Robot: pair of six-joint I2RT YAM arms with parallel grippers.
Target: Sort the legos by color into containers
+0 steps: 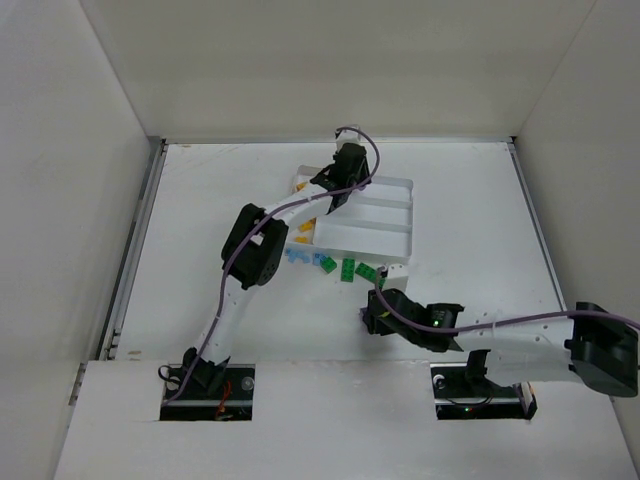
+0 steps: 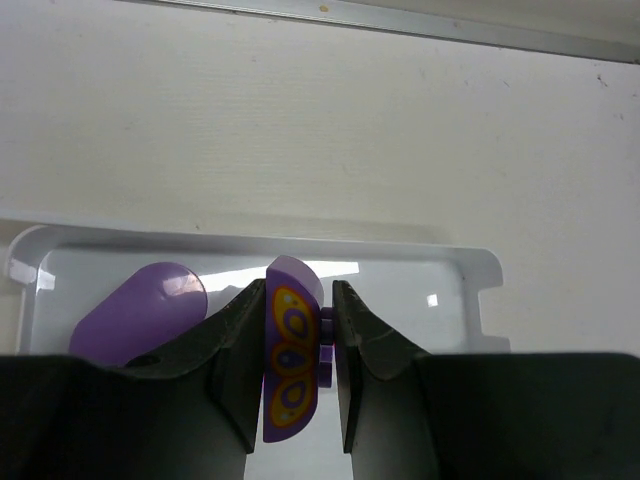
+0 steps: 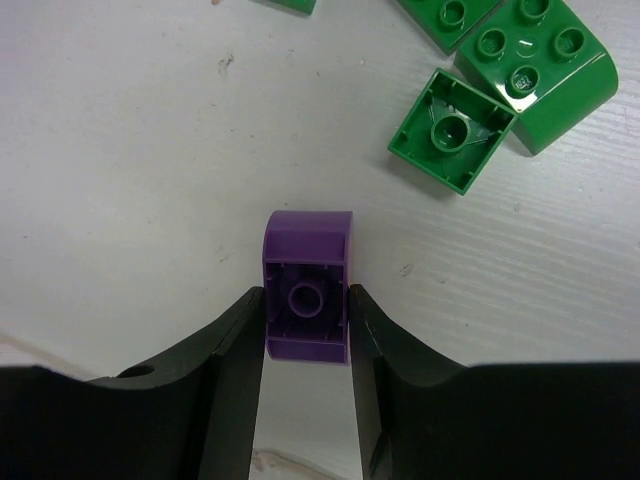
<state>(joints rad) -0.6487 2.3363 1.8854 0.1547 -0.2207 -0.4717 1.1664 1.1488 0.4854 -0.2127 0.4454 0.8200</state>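
Nearest the arm bases, the right gripper is clamped on an upturned purple brick at the table; whether the brick touches the surface cannot be told. Just beyond lie green bricks, with pale blue bricks to their left, beside the near edge of the white tray. Farther off, the left gripper pinches a printed purple piece above the tray's far compartment, where a rounded purple piece lies.
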